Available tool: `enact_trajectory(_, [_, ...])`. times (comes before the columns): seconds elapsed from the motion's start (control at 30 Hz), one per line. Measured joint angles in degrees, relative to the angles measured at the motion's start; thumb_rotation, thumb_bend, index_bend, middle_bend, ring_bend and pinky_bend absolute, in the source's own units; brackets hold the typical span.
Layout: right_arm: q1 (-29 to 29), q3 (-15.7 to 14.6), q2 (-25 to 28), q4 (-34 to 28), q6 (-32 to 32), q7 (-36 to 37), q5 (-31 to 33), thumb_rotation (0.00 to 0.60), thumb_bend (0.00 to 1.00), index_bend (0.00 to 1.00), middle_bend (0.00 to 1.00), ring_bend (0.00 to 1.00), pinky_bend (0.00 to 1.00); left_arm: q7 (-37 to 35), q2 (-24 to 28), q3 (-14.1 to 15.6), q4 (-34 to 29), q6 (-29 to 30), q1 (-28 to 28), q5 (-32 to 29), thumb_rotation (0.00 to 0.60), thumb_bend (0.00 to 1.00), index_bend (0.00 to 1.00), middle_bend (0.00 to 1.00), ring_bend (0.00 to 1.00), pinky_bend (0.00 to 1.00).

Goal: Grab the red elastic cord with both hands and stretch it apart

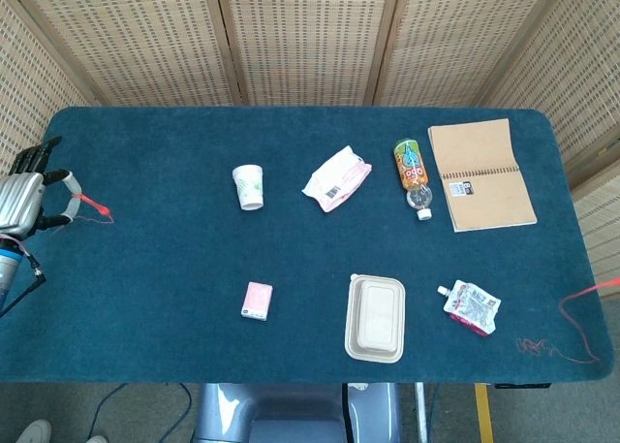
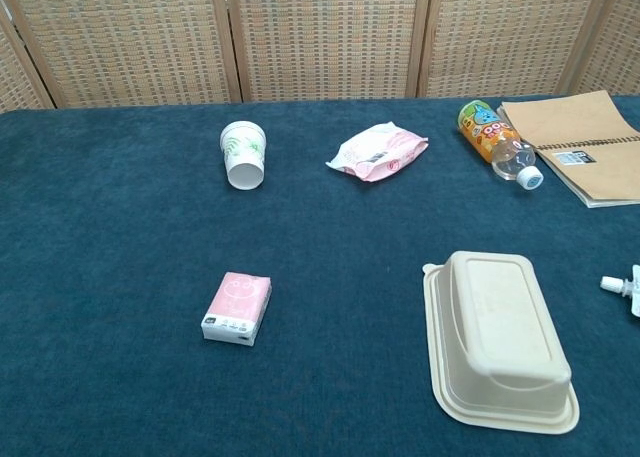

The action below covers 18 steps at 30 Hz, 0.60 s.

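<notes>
In the head view my left hand [image 1: 27,203] is at the table's far left edge, and it pinches one end of the thin red elastic cord [image 1: 93,208], which trails a short way onto the blue cloth. The cord's other end [image 1: 573,319] rises in a loop from a small tangle near the front right corner and runs off the right edge of the frame. My right hand appears in neither view. No stretch of cord can be seen between the two ends. The chest view shows no hand and no cord.
On the blue table [image 1: 145,268] lie a paper cup [image 1: 249,186], a pink wipes pack [image 1: 336,178], a lying bottle [image 1: 413,172], a brown notebook [image 1: 480,174], a pink tissue pack [image 1: 257,300], a beige lidded box [image 1: 375,317] and a drink pouch [image 1: 471,306].
</notes>
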Motion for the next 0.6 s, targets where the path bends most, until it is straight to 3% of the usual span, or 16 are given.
enact_trajectory(0.03, [2.0, -0.1, 1.2, -5.1, -0.7, -2.5, -1.0, 0.600, 0.67, 0.82, 0.12, 0.00, 0.00, 1.6, 0.1, 0.1, -1.3, 0.7, 0.2, -0.2, 0.600, 0.50, 0.81, 0.00, 0.00, 0.00])
enact_trajectory(0.27, [12.6, 0.3, 5.7, -24.1, -8.9, -11.1, -4.2, 0.600, 0.67, 0.82, 0.11, 0.00, 0.00, 9.0, -1.8, 0.9, -5.7, 4.3, 1.2, -2.9, 0.600, 0.50, 0.81, 0.00, 0.00, 0.00])
enact_trajectory(0.43, [19.7, 2.2, 6.6, -31.5, -16.8, -15.7, -3.9, 0.600, 0.67, 0.82, 0.12, 0.00, 0.00, 12.7, -3.3, 1.6, -6.9, 4.8, 1.4, -4.6, 0.600, 0.50, 0.81, 0.00, 0.00, 0.00])
enact_trajectory(0.6, [22.9, 4.2, 5.6, -35.7, -20.6, -18.9, -1.1, 0.600, 0.67, 0.82, 0.12, 0.00, 0.00, 15.4, -3.9, 1.8, -8.6, 5.1, 1.3, -5.5, 0.600, 0.50, 0.80, 0.00, 0.00, 0.00])
